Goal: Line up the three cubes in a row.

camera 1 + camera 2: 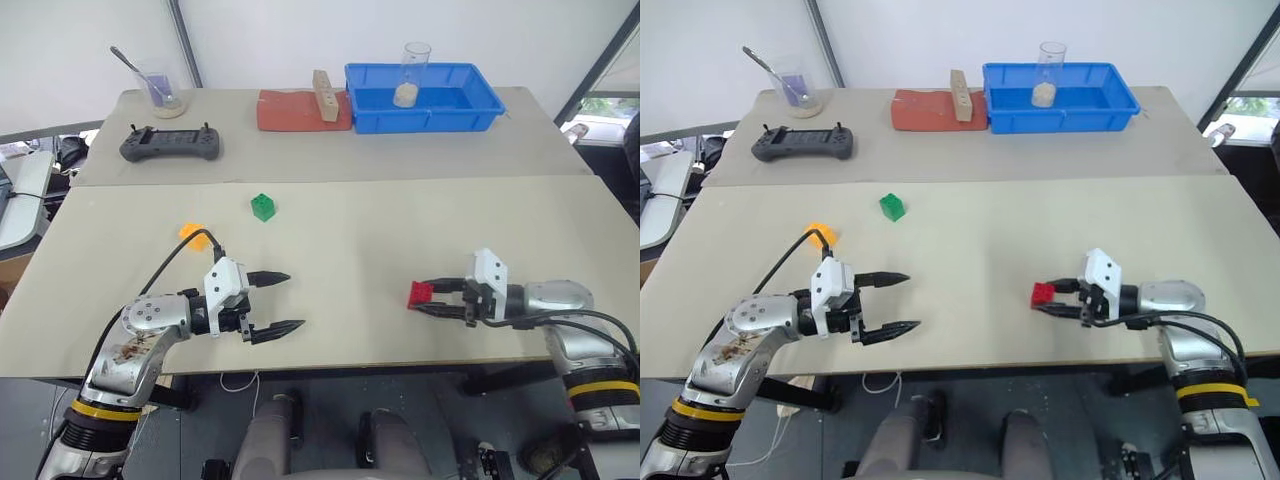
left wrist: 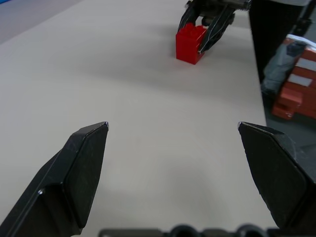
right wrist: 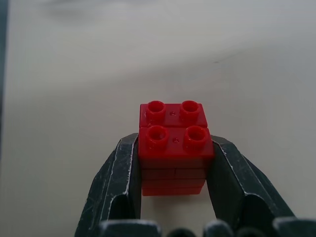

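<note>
Three cubes on the near table (image 1: 330, 215), one (image 1: 263, 207) behind and right of another (image 1: 192, 232), third (image 1: 420, 293) rightmost, apparently nearest.

Two pale surfaces (image 1: 400, 225) set edge to edge, things spread over both.

On the near one, a green cube (image 1: 262, 207) and an orange-yellow cube (image 1: 192, 232) sit toward its far left. Along the far one's far edge: a beaker with spoon (image 1: 163, 93), black controller (image 1: 171, 144), red mat (image 1: 295, 112) carrying a wooden block (image 1: 324, 95), blue tray (image 1: 425, 112).
</note>
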You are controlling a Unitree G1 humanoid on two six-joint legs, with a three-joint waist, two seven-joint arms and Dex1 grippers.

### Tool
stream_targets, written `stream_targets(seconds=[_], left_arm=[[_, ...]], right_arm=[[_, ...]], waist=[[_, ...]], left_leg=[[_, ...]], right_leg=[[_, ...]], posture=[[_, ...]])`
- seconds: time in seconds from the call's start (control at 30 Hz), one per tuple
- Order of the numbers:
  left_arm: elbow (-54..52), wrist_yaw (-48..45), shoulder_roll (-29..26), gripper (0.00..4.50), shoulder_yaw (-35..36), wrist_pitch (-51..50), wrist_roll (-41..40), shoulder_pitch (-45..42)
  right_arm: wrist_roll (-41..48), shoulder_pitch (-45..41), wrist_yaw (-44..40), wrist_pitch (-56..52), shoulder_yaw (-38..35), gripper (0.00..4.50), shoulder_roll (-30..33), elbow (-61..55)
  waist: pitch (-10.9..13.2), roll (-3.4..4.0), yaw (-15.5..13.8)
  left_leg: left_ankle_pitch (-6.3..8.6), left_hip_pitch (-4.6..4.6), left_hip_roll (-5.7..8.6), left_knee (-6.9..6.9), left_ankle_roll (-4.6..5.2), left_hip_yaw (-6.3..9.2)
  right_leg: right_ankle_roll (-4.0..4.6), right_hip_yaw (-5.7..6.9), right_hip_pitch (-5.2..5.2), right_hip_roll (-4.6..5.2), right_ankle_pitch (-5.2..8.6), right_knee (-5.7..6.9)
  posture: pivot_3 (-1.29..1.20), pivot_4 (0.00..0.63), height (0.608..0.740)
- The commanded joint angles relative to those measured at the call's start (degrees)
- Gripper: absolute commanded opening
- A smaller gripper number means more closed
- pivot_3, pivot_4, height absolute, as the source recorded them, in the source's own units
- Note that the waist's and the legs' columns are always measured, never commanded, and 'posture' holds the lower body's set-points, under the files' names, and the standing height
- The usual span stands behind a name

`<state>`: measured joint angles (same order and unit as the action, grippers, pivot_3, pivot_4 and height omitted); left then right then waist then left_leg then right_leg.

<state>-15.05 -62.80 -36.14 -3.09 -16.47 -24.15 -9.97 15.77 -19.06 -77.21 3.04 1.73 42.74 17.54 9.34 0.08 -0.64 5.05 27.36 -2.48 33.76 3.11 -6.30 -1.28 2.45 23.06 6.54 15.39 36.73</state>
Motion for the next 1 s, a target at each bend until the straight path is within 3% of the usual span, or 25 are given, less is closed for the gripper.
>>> stream_targets(seconds=[0.03,0.1,0.17,0.37,0.5,0.63,0.8,1.0], left_arm=[[-3.3,-2.6,-1.1,4.50,-1.1,-1.2,-2.4,-1.7],[-3.3,-3.4,-1.2,4.50,-1.7,-1.3,-2.4,-2.4],[-2.9,-3.6,-1.0,4.50,-2.0,-1.4,-2.2,-3.2],[-0.8,-1.8,0.2,4.50,-2.1,-0.4,-0.9,-3.1],[4.3,5.4,4.2,4.50,-0.7,1.4,2.1,-3.6],[11.3,16.4,9.7,4.50,0.9,5.8,7.7,-5.5],[19.7,32.7,18.0,4.50,4.2,9.6,13.4,-9.4],[25.5,41.1,23.1,4.50,5.1,12.2,16.2,-12.2]], right_arm=[[-0.8,-1.4,-3.6,3.2,0.6,1.43,1.4,2.4],[-1.8,-2.4,-4.1,4.8,0.9,1.43,1.1,4.7],[-2.5,-3.4,-4.4,5.5,1.1,2.45,1.1,6.5],[-2.3,-3.1,-5.0,4.4,-0.5,4.47,3.6,5.4],[0.9,0.5,-0.6,-2.2,-4.0,4.47,5.1,-4.5],[6.9,3.9,11.1,-16.9,-9.0,4.47,3.5,-22.4],[15.4,5.4,28.8,-36.7,-11.2,4.47,-1.5,-44.7],[13.2,5.9,47.6,-44.8,-10.4,4.47,-10.2,-53.3]], waist=[[0.0,-0.05,0.1],[0.0,-0.05,0.1],[0.0,-0.08,0.1],[0.1,-0.15,0.0],[0.1,-0.17,-0.1],[0.1,-0.20,0.0],[0.1,-0.39,-0.1],[0.1,-0.67,-0.3]], left_leg=[[0.00,-0.01,-0.04,0.05,0.00,-0.05],[0.01,-0.02,-0.07,0.06,0.01,-0.11],[0.01,-0.03,-0.09,0.06,0.02,-0.16],[0.01,-0.02,-0.12,0.09,0.02,-0.22],[0.03,-0.02,-0.12,0.10,0.05,-0.25],[0.03,-0.02,-0.18,0.10,0.05,-0.24],[0.03,-0.01,-0.26,0.12,0.05,-0.24],[0.05,0.10,-0.25,0.08,0.07,-0.26]], right_leg=[[-0.01,0.00,0.01,-0.01,-0.01,-0.01],[0.00,0.01,0.04,-0.03,-0.03,-0.01],[0.00,0.00,0.07,-0.04,-0.04,-0.01],[0.02,-0.01,0.09,0.00,-0.10,-0.01],[-0.02,-0.01,0.09,0.10,-0.14,-0.04],[0.00,-0.02,0.14,0.16,-0.24,-0.01],[0.02,0.11,0.21,0.22,-0.45,-0.03],[-0.07,0.29,0.16,0.18,-0.65,-0.49]], posture=[[0.00,0.150,0.740],[0.00,0.150,0.740],[0.00,0.150,0.740],[0.00,0.150,0.740],[0.00,0.150,0.740],[0.00,0.150,0.740],[0.00,0.150,0.740],[0.00,0.150,0.740]])
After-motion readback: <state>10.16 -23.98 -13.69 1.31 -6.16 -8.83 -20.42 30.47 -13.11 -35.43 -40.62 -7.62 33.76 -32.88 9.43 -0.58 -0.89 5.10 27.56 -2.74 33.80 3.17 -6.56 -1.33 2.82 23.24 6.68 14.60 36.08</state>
